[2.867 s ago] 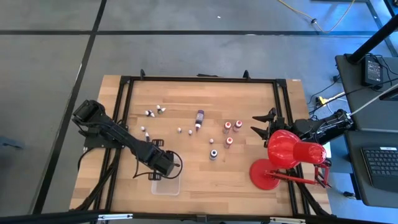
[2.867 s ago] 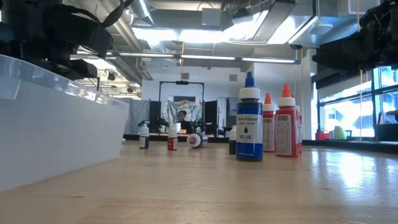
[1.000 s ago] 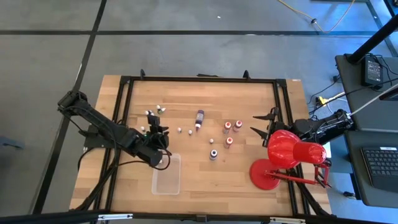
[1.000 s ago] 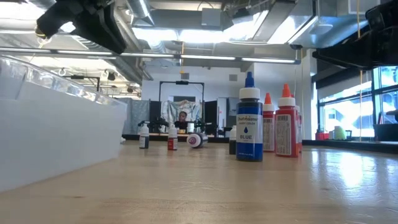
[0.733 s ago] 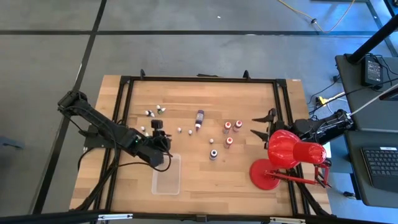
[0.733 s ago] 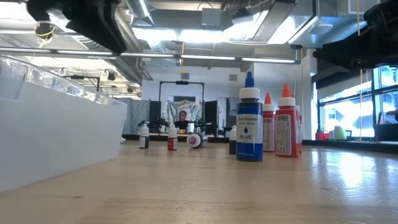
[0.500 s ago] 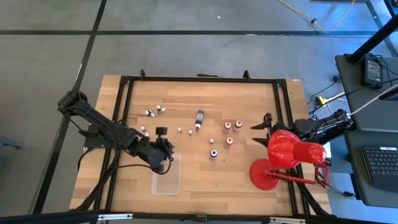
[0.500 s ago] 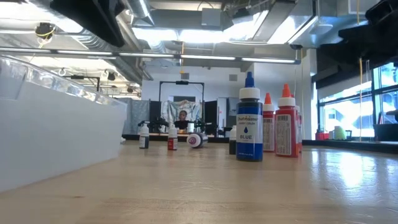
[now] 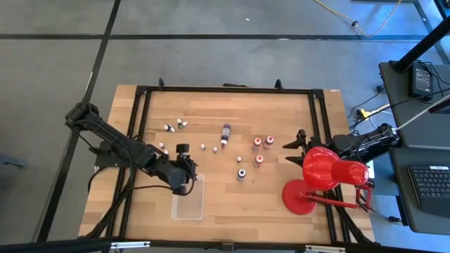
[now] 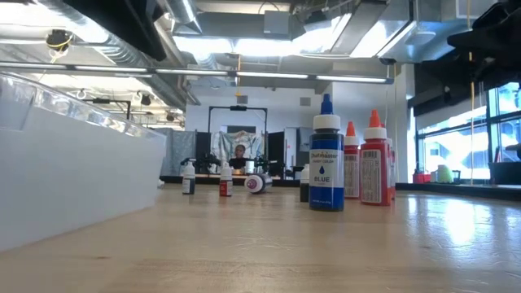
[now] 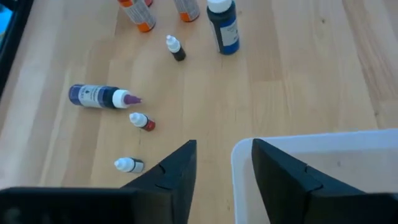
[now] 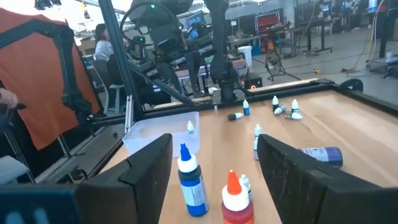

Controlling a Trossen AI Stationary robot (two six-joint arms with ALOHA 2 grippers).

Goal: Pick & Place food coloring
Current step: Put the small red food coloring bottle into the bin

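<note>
Food coloring bottles stand and lie scattered over the table's middle: a blue-capped one [image 9: 241, 174], red ones [image 9: 256, 143], a long purple one [image 9: 226, 133] on its side, and tiny white-capped ones [image 9: 181, 124]. My left gripper [image 9: 184, 177] hangs open over the far end of the clear tray [image 9: 188, 200], and the tray's corner [image 11: 249, 149] shows between its fingers. A tiny white bottle [image 12: 190, 127] shows at the tray's rim; I cannot tell whether it is inside. My right gripper [image 9: 299, 144] waits open at the right edge.
A big red desk lamp [image 9: 325, 176] stands at the near right, close to my right gripper. A black frame [image 9: 225, 89] runs round the tabletop. Bare wood lies between the tray and the lamp's base. A person sits far behind the table [image 10: 238, 155].
My left gripper has risen by the tray's far end, turning as it went; it is still moving slowly. My right gripper has rolled in place.
</note>
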